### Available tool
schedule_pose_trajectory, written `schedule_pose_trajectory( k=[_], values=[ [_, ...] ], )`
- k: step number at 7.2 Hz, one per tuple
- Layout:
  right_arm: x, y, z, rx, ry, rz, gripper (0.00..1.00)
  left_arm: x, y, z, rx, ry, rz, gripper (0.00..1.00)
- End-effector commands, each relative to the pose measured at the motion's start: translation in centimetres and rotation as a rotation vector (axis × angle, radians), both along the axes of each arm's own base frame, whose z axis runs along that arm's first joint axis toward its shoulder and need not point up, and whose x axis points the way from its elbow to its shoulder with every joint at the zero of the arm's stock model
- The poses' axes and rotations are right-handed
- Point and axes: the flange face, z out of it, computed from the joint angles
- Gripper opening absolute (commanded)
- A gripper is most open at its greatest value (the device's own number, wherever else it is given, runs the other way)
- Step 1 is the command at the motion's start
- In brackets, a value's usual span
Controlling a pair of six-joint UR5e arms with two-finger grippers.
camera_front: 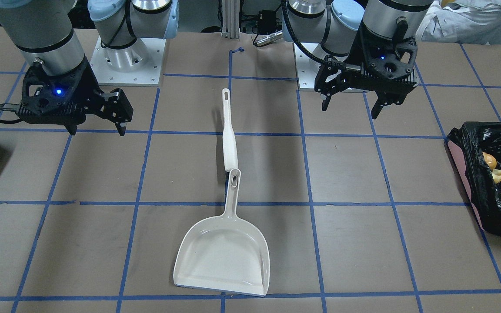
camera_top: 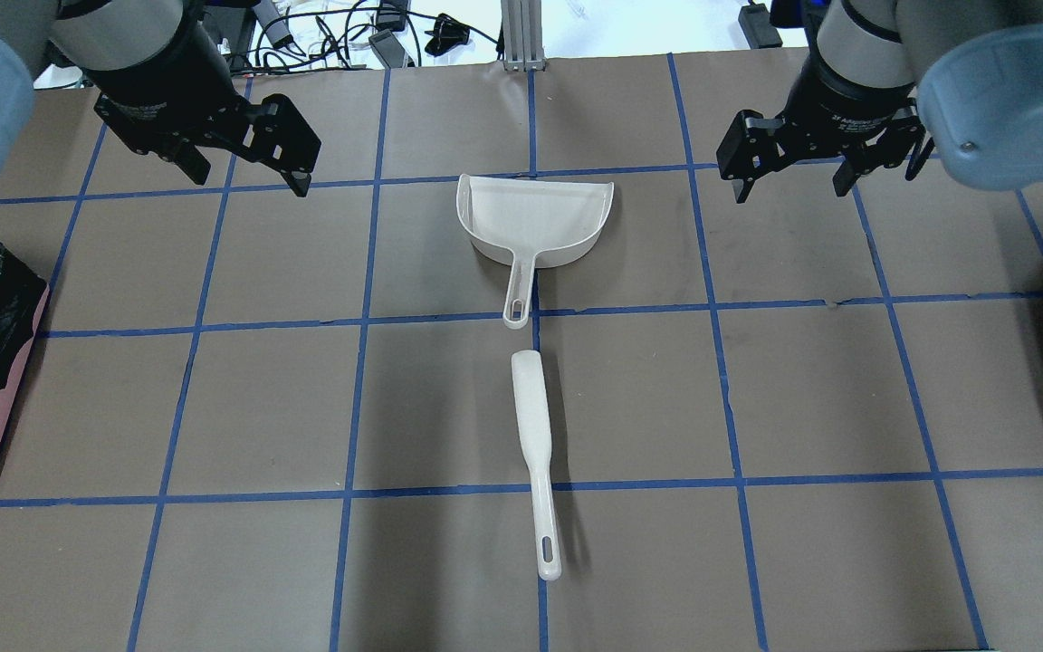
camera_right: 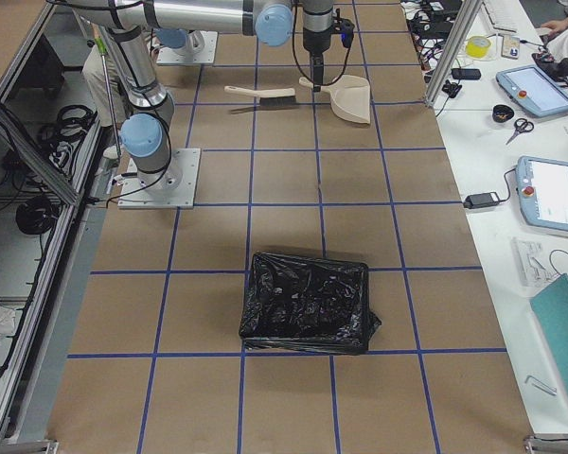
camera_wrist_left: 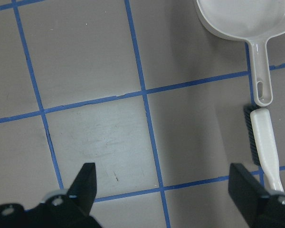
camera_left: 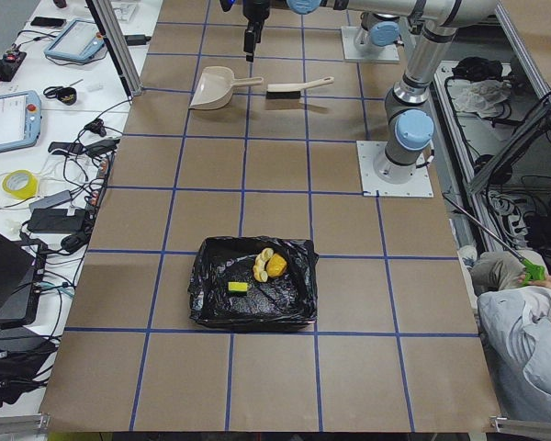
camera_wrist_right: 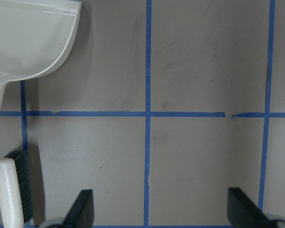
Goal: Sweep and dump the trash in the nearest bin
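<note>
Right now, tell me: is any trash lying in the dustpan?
No, the dustpan is bare, and the trash lies inside the bin.

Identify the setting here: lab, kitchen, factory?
Most likely a robotics lab cell: left arm and right arm bolted to a table gridded with blue tape, teach pendants and cables alongside.
</note>
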Motion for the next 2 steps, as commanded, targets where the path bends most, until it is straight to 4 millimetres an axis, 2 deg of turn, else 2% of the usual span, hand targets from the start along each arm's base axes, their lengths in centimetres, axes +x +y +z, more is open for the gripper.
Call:
schedule_pose_trajectory(
  k=[1, 2],
  values=[
    [0.0, 0.03, 0.06, -0.001, 0.001, 0.0, 1.0, 0.22, 0.01, 0.03, 0.0, 0.0, 0.004, 1.0],
    [0.0, 0.03, 0.06, -0.001, 0.001, 0.0, 1.0, 0.15, 0.03, 0.03, 0.0, -0.001, -0.001, 1.0]
  ],
)
